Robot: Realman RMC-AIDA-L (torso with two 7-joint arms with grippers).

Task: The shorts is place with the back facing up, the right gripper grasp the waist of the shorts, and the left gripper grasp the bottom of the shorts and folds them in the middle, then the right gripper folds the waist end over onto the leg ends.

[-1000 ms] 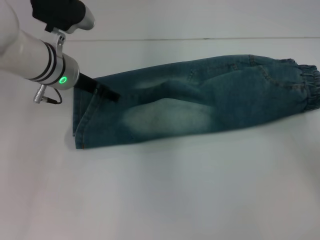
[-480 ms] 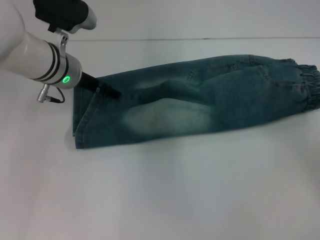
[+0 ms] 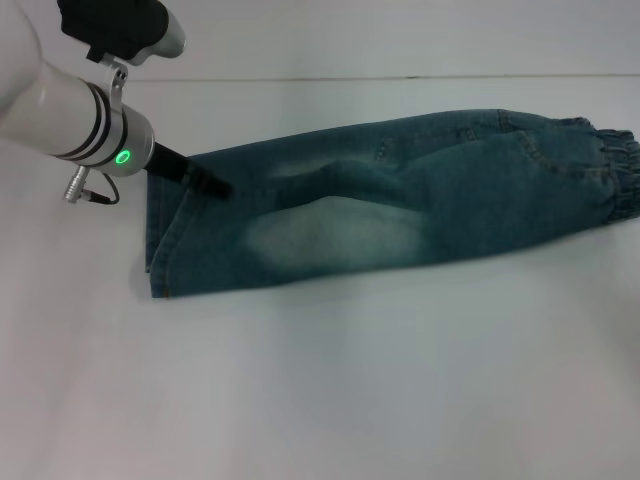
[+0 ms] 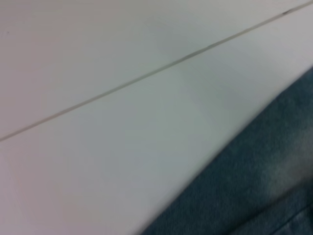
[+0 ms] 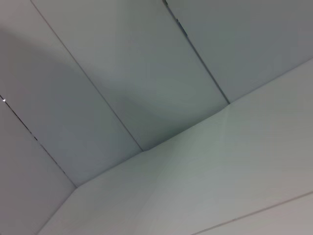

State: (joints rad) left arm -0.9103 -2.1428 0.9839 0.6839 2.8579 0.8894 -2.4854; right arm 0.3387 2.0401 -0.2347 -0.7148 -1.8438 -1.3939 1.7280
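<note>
One shorts (image 3: 400,205) on table (image 3: 350,380); one left tool (image 3: 210,186) over hem, grip state unclear.

A plain white counter (image 3: 330,380) fills nearly the whole head view, smooth and evenly lit, with soft shadows only. Near its far edge runs a thin dark seam (image 3: 400,77), and beyond that the white surface continues. The left wrist view shows the same white surface crossed by one thin dark line (image 4: 146,76). The right wrist view shows pale grey wall panels (image 5: 122,73) divided by narrow dark joints, meeting at a corner.
</note>
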